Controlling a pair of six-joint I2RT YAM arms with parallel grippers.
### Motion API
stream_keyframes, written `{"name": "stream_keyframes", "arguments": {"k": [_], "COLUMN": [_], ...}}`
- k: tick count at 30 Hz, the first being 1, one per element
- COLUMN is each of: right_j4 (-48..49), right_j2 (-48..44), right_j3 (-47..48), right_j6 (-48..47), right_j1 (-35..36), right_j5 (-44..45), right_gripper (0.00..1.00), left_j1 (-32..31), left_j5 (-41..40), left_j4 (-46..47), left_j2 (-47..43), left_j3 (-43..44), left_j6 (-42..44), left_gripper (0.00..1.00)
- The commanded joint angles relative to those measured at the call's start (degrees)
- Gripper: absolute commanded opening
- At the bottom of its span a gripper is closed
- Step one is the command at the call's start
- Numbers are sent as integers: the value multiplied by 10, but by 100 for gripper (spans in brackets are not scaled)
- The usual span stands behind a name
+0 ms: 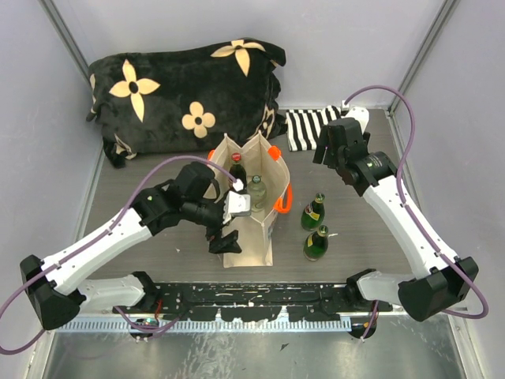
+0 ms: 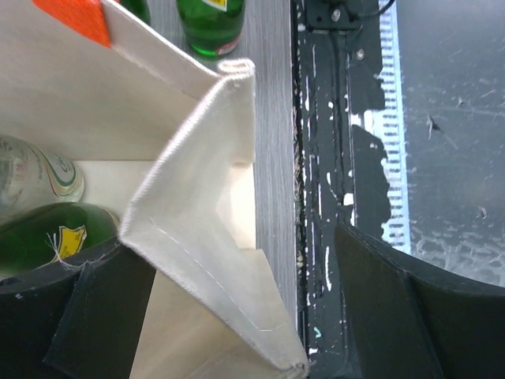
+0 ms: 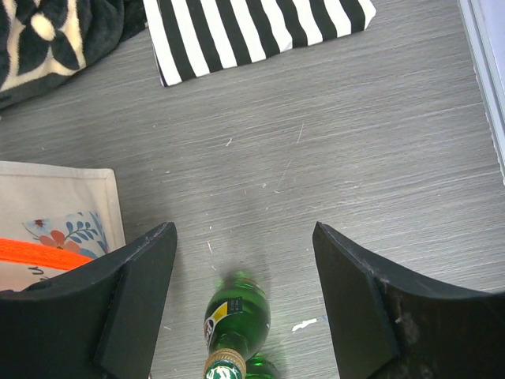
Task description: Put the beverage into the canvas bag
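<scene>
Soft, even overhead light; faint shadows on the bench (image 1: pixel 355 237). Right wrist's green bottle (image 3: pixel 237 312) seems slightly blurred.

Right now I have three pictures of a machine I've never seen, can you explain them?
These are two robot arms bolted to a table. One picture looks down from above; the other two come from a camera on each wrist. On the table stand a canvas bag with bottles inside, two green bottles beside it, a flowered cushion and a striped cloth. The left hand is open, astride the bag's rim; the right hand hovers open, holding nothing.
</scene>
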Motion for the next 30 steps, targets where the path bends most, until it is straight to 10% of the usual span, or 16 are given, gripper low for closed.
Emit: {"name": "stream_keyframes", "arguments": {"k": [1, 30], "right_j4": [18, -173], "right_j2": [-12, 45], "right_j3": [-1, 43], "right_j6": [-3, 13], "right_j1": [-4, -10], "right_j5": [-11, -135], "right_gripper": [75, 70], "left_j1": [-24, -159], "left_j5": [-34, -148], "left_j4": [35, 30], "left_j2": [-33, -138], "left_j3": [-31, -167], "left_j6": [44, 415], "left_gripper": [93, 86]}}
